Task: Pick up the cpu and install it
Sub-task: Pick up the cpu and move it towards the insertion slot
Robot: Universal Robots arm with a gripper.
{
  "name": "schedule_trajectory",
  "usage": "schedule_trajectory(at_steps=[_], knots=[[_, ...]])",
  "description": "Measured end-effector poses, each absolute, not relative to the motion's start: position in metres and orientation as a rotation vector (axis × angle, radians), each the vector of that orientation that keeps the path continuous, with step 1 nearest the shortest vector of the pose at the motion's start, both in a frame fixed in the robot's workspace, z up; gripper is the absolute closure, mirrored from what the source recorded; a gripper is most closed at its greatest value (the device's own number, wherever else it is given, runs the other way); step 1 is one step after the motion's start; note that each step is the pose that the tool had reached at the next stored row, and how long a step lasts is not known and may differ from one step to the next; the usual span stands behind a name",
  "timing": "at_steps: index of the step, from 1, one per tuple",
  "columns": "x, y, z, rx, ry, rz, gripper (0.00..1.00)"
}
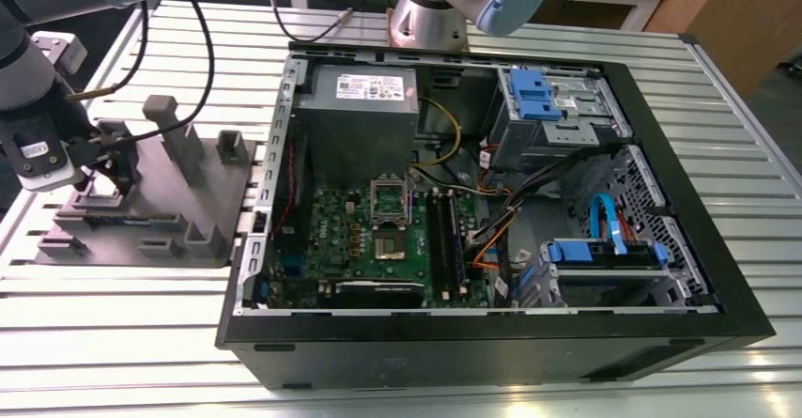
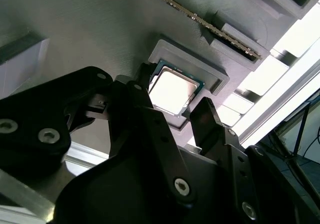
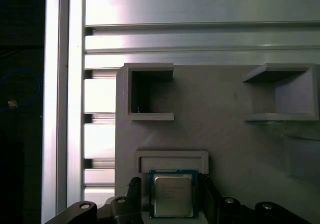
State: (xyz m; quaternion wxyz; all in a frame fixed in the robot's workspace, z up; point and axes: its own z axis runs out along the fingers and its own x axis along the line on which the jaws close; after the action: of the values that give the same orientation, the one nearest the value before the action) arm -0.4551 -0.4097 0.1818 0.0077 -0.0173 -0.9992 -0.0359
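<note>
"On the slatted table (image 1: 126, 315), at the exterior view's left: one grey holder block (image 1: 176, 202), with upright posts," the first clerk reads. "Purpose, as judged: it keeps parts parked in fixed pockets where the arm can find them."

"Item, cpu?" asks the second.

"The cpu (image 3: 172, 195): one, flat, silvery top upward, seated in a shallow framed recess of the block. It shows in both wrist views. The frame holds it square and leaves two opposite edges free."

"Gripper?"

"Gripper (image 2: 172, 102): one, black, lowered over that recess. Its fingers (image 3: 134, 196) stand apart, one on each side of the chip, with a sliver of gap on both sides. Judged: straddling, not clamped. The chip is not yet lifted."

"Reason for that stance?"

"Probably so the fingers meet opposite edges evenly and the chip comes up level."

"Neighbouring stock?"

"Memory stick (image 2: 200, 19): one, long, on edge in its own slot of the same block, beside the recess. Nothing touches it."

"Destination?"

"Computer case (image 1: 501, 202): open, lying on its side, to the exterior view's right of the block and well apart from the gripper. The motherboard (image 1: 338, 239) faces up with the socket (image 1: 390, 211) near its middle, presumably so it can be reached from above. The socket is vacant."
</note>
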Motion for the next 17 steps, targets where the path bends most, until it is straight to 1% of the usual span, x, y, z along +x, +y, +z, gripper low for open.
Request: schedule_trajectory(at_steps=[6,7,13,17], knots=[[-0.4551,-0.4097,0.1817,-0.054,-3.124,-0.112,0.42],[-0.455,-0.4097,0.1817,-0.054,-3.124,-0.112,0.5],[-0.455,-0.4098,0.1817,-0.054,-3.124,-0.11,0.5],[-0.4549,-0.4097,0.1818,-0.054,-3.124,-0.11,0.53]])
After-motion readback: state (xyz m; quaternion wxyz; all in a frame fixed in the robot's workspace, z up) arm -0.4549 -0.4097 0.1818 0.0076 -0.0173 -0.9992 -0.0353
